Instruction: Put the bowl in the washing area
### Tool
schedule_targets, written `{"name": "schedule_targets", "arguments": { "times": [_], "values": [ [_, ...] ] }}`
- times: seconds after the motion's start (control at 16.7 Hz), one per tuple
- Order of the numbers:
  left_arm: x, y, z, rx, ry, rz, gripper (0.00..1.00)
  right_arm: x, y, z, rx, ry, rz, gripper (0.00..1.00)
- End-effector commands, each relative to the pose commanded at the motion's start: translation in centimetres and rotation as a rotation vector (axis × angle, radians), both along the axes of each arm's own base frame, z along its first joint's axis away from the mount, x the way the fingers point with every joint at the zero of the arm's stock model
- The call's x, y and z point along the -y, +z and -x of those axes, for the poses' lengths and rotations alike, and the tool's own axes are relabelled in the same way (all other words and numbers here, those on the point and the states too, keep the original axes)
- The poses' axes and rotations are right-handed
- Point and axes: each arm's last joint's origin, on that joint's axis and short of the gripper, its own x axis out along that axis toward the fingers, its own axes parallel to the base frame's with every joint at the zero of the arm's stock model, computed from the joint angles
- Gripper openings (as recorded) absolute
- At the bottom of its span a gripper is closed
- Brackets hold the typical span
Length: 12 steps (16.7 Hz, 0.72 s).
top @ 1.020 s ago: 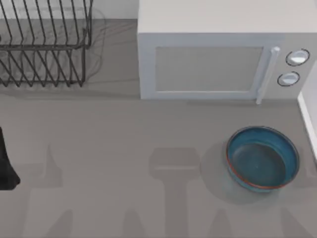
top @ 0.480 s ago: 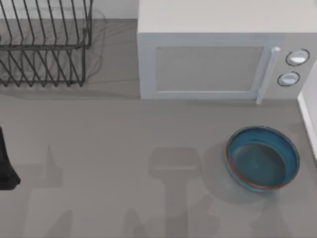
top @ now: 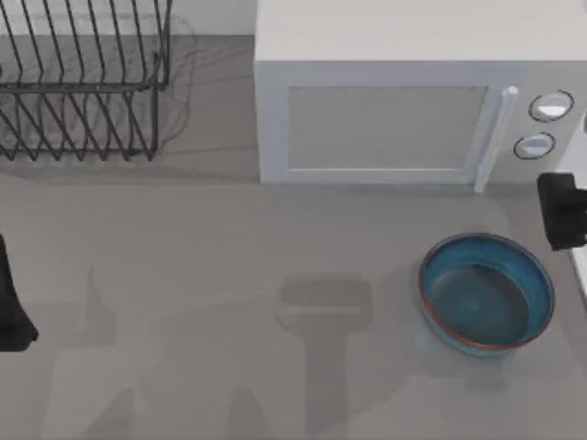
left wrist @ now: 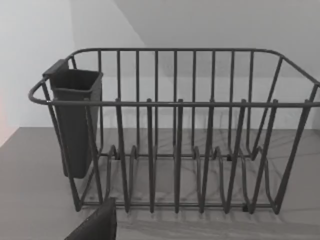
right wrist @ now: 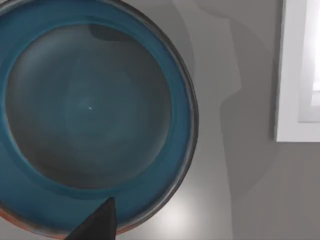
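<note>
Top view: the bowl (top: 486,293) sits upright on the grey worktop (top: 229,275) at the right, in front of the microwave (top: 404,101) and apart from it. The microwave stands at the back, door shut, handle (top: 495,137) and two knobs (top: 550,105) on its right side. A wire rack (top: 83,82) stands at the back left, well apart from the bowl. Our right pincer (top: 561,211) shows as a dark block at the right edge, just beyond the bowl's far right rim, between bowl and microwave knobs; we cannot tell from here whether its fingers are open or closed. Part of our left arm (top: 11,302) shows as a dark shape at the left edge, parked well away from the bowl.

Left wrist view: the rack (left wrist: 175,130) faces the camera, with a dark cutlery cup (left wrist: 75,120) hung on one end. One dark fingertip (left wrist: 97,225) of the left pincer shows in front of the rack, touching nothing; we cannot tell the pincer's state.

Right wrist view: the camera looks straight down into the bowl (right wrist: 90,115), blue inside with a reddish-brown rim. One dark fingertip (right wrist: 97,222) overlaps the bowl's rim in the picture; contact cannot be judged. A white panel (right wrist: 295,70) lies beside the bowl, apart from it.
</note>
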Motion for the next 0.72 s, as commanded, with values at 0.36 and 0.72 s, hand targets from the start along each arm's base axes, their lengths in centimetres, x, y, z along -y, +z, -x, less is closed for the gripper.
{"name": "schedule_targets", "arguments": {
  "times": [0.36,0.72],
  "values": [
    [0.0,0.0,0.0,0.0,0.0,0.0,1.0,-2.0,-1.2,-3.8,-0.192,-0.002,0.037,1.0],
    [0.0,0.0,0.0,0.0,0.0,0.0,1.0,-1.9,-1.4,-3.9,-0.196,-0.005,0.037,1.0]
  ]
}}
